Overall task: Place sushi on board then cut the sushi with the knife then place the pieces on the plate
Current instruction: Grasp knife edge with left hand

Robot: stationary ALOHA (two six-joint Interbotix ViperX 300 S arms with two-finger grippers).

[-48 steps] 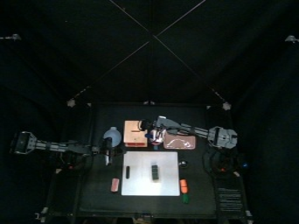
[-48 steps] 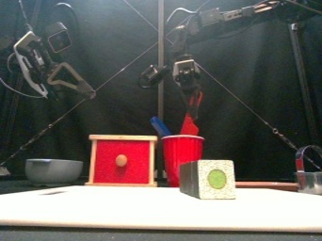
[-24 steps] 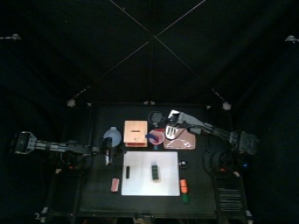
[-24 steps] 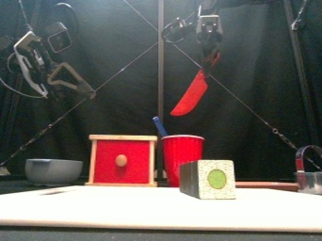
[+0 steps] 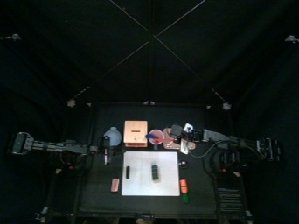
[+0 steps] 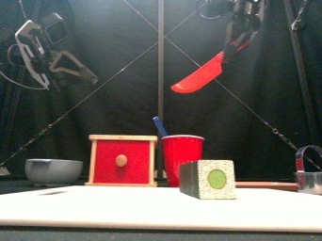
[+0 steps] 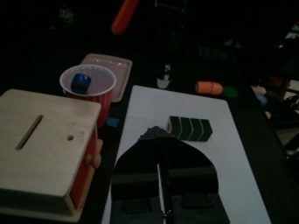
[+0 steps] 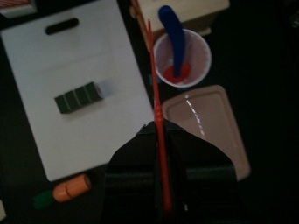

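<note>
The dark green sushi roll (image 5: pixel 155 172) (image 6: pixel 208 179) (image 7: pixel 191 129) (image 8: pixel 79 96) lies on the white cutting board (image 5: pixel 140 166) (image 6: pixel 113 209). High over the table, my right gripper (image 5: pixel 187 133) (image 6: pixel 235 40) (image 8: pixel 160 138) is shut on the red knife (image 6: pixel 199 75) (image 8: pixel 159 96), which hangs tilted to the right of the red cup (image 5: pixel 156 136) (image 6: pixel 183 160) (image 8: pixel 184 57). The blue knife (image 6: pixel 160 125) (image 8: pixel 172 26) stays in the cup. The pink plate (image 5: pixel 177 147) (image 8: pixel 208 118) lies behind the board at the right. My left gripper (image 5: pixel 103 150) (image 6: pixel 56 61) (image 7: pixel 156 153) rests raised at the left, holding nothing.
A wooden box (image 5: pixel 135 133) (image 6: pixel 122 160) with a red drawer front stands left of the cup, a blue-grey bowl (image 5: pixel 114 136) (image 6: pixel 53 170) farther left. Small orange toys (image 5: pixel 114 184) (image 5: pixel 184 185) lie beside the board. A metal cutter (image 6: pixel 310 169) sits at the far right.
My right gripper has lifted the red knife out of the cup and carried it up and to the right. The left arm has hardly moved.
</note>
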